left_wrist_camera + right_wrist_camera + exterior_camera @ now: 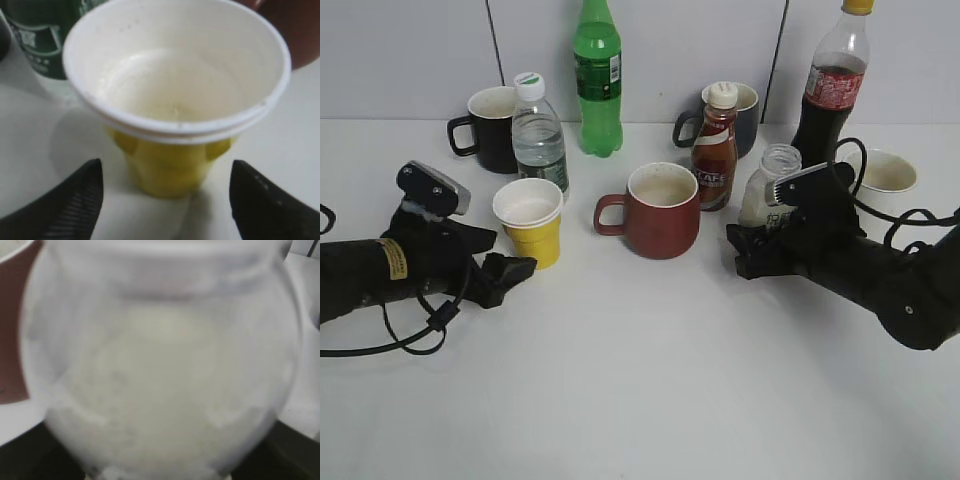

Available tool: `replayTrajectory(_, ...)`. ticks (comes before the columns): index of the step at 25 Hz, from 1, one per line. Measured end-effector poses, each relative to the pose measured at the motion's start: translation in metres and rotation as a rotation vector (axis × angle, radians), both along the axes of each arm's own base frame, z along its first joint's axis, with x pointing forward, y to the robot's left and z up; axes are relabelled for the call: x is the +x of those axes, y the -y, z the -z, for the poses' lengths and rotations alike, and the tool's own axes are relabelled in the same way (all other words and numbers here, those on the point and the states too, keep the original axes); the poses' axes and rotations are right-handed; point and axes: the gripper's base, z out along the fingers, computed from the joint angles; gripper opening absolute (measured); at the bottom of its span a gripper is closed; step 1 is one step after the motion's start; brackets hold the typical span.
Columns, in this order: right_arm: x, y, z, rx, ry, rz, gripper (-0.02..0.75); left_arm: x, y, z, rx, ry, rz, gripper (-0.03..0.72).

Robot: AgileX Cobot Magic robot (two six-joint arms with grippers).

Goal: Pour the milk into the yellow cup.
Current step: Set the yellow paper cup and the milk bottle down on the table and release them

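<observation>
The yellow cup (pixel 532 222) stands upright at the left of the middle, white inside, with pale milk standing well above its bottom (pixel 170 165). My left gripper (pixel 510 272) is open and empty just in front of it, jaws either side of its base but apart from it (pixel 165 200). The milk (pixel 768 185), uncapped, stands to the right of the brown coffee bottle. My right gripper (pixel 745 250) is open with the milk between its jaws. The milk fills the right wrist view (pixel 165 380). The jaws (pixel 160 465) show only as dark corners; contact cannot be told.
A dark red mug (pixel 660 212) stands between cup and milk, the brown coffee bottle (pixel 714 148) behind it. At the back stand a water bottle (pixel 538 130), a black mug (pixel 490 128), a green soda bottle (pixel 597 80), a dark grey mug (pixel 748 115), a cola bottle (pixel 830 90) and a white cup (pixel 888 172).
</observation>
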Motion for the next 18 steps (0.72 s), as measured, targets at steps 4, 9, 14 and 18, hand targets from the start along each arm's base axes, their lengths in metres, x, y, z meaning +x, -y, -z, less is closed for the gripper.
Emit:
replayTrajectory(4,-0.001,0.001,-0.006,-0.013,-0.054,0.013,0.548,-0.006,-0.009,-0.011,0.022,-0.034,-0.104,0.594)
replayTrajectory(9,-0.004,0.003,-0.013,-0.021,-0.158,0.035,0.551,-0.02,-0.014,-0.017,0.012,-0.057,-0.14,0.594)
replayTrajectory(14,-0.011,0.006,-0.019,-0.057,-0.249,0.04,0.552,-0.033,-0.019,-0.025,-0.004,-0.107,-0.181,0.593)
replayTrajectory(18,-0.017,0.01,-0.026,-0.08,-0.341,0.074,0.553,-0.036,-0.023,-0.034,-0.008,-0.155,-0.24,0.593)
